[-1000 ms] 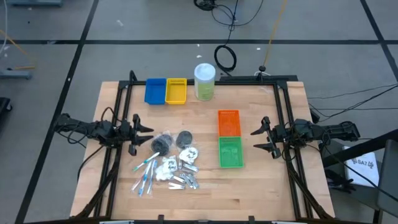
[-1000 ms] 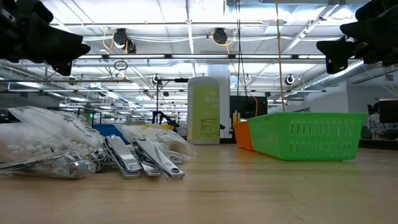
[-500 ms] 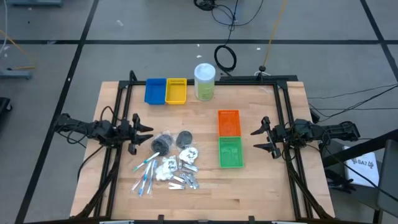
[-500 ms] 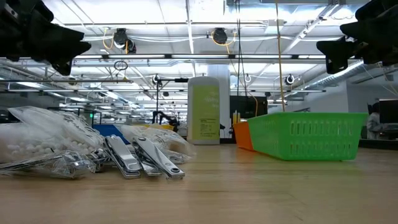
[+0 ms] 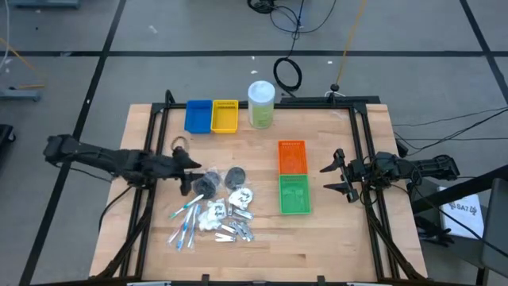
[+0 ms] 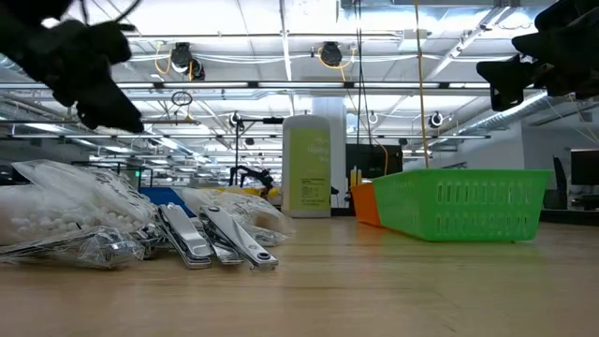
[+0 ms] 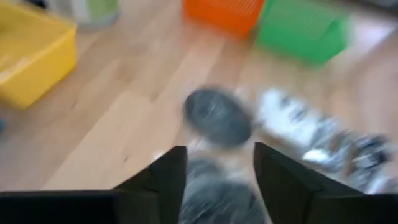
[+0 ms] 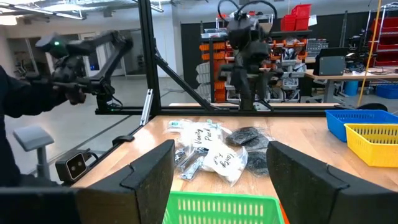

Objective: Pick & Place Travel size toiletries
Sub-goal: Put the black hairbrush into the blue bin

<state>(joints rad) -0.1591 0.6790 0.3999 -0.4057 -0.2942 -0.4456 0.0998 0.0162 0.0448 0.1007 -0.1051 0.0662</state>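
The toiletries lie in a pile left of the table's middle. It holds two dark grey round pads (image 5: 205,184) (image 5: 235,176), blue-green-white sticks (image 5: 184,222), white crinkly packets (image 5: 214,212) and small silvery pieces (image 5: 236,232) that look like nail clippers (image 6: 201,239) in the low view. My left gripper (image 5: 193,176) is open and hovers just left of the nearer pad, above the table (image 6: 103,94). In the left wrist view one pad (image 7: 211,199) shows between its fingers and the other pad (image 7: 217,115) beyond. My right gripper (image 5: 333,176) waits open, right of the green tray (image 5: 294,194).
The orange tray (image 5: 292,156) sits behind the green one. A blue tray (image 5: 198,116), a yellow tray (image 5: 225,116) and a tall clear jar with a white lid (image 5: 261,103) stand along the far edge. Bare wood lies between the pile and the near edge.
In the last half second my left arm has turned its gripper beside the dark pads and brought it somewhat lower. It has stayed open. The toiletries have not moved.
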